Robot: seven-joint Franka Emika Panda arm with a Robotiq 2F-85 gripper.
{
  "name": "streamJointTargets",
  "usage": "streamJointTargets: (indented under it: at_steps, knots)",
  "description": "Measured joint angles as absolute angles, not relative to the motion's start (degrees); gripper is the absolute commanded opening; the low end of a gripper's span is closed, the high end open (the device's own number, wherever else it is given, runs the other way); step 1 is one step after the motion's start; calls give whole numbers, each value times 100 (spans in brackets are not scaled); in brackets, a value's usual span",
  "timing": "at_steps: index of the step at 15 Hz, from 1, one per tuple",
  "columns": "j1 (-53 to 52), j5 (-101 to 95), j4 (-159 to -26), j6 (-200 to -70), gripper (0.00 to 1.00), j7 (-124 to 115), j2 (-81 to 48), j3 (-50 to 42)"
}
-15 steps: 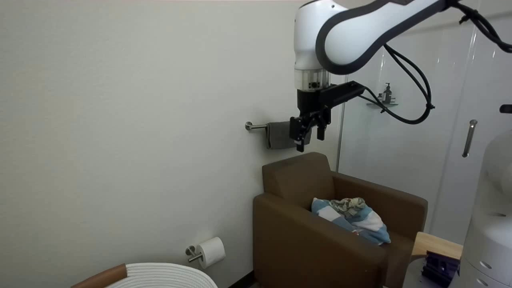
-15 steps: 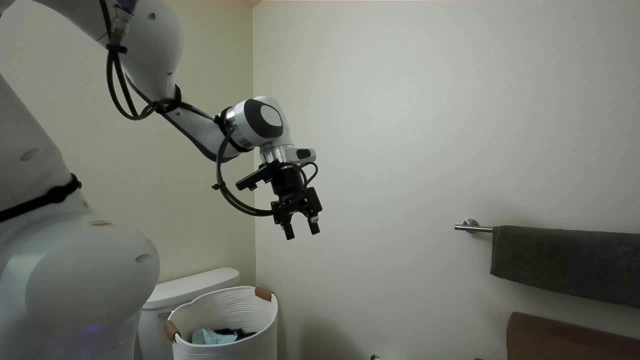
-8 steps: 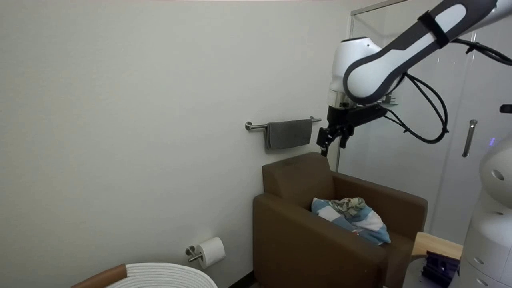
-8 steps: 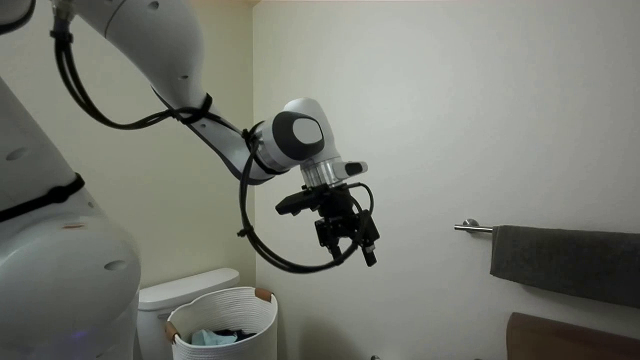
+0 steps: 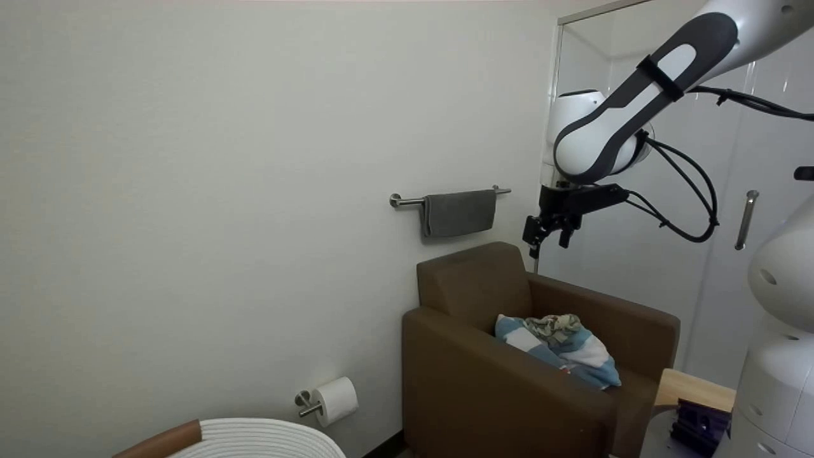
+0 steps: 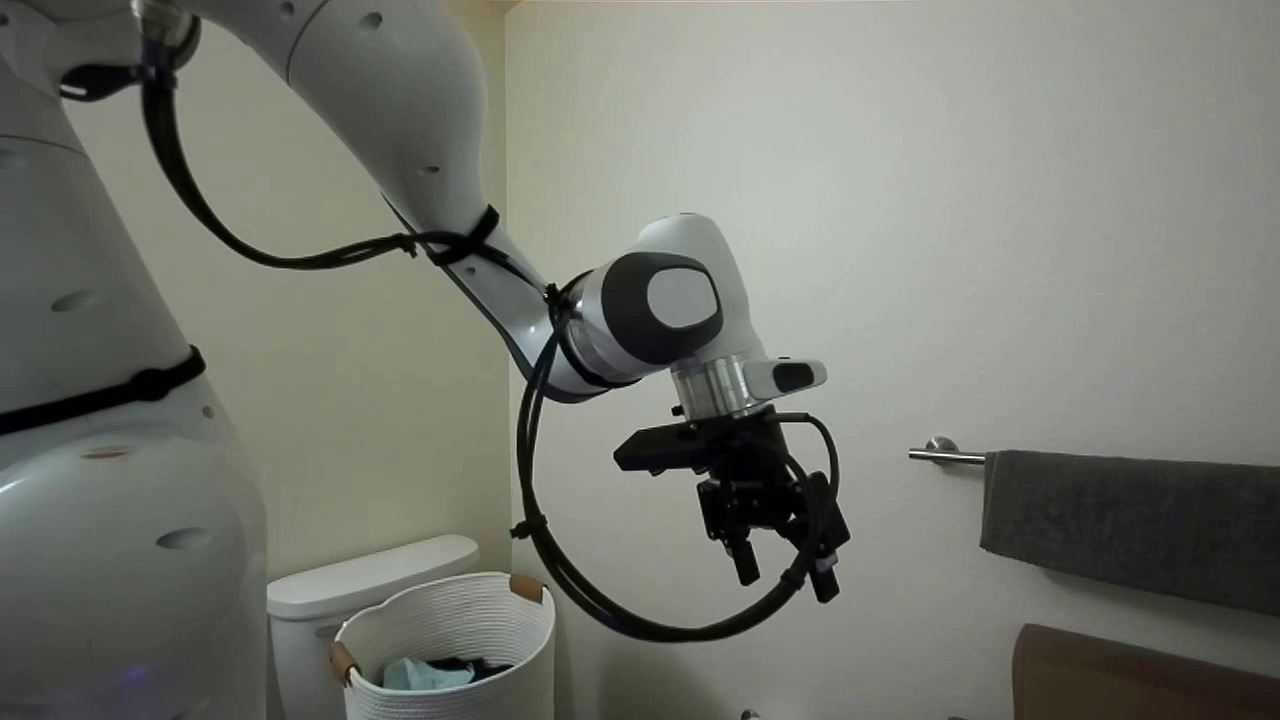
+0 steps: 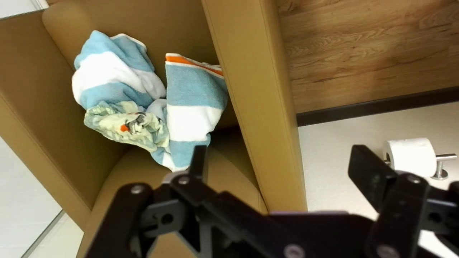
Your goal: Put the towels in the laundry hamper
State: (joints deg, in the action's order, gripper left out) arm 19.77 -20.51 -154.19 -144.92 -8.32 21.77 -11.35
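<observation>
Where the brown armchair fills much of the wrist view, we see the large striped towel lying in loose folds on its seat, broad light-blue bands alternating with white, and an orange strip edged in white along one border. Resting on it we find the small patterned towel, crumpled, pale green and yellowish, with grey markings and an orange spot. The fingers of our end effector stand spread wide apart. Past the armrest, this view also shows us a stretch of wood-grain floor.

In an exterior view we see both towels from farther off, on the same seat, their patterns harder to read; the end effector hangs above the armchair, well apart from them. The dark grey towel, outside the wrist camera's sight, hangs folded over a metal bar. At the bottom edge, near the toilet-paper roll, we get just the white-and-brown rim of the laundry hamper.

In an exterior view we look into that laundry hamper, upright beside a white toilet, with ribbed white walls and brown handles; only here do we see a pale blue cloth and a dark cloth lying inside. Of the armchair we catch just the top of the backrest, below the dark grey towel.
</observation>
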Motion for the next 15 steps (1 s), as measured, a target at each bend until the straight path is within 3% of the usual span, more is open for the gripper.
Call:
streamJointTargets:
  at_steps: [8, 15]
  knots:
    - [2163, -2056, -15354, -14580, 100, -1318, 2007, -1089]
    - [2935, -2210, -14030, -15548, 100, -1859, 253, -1593]
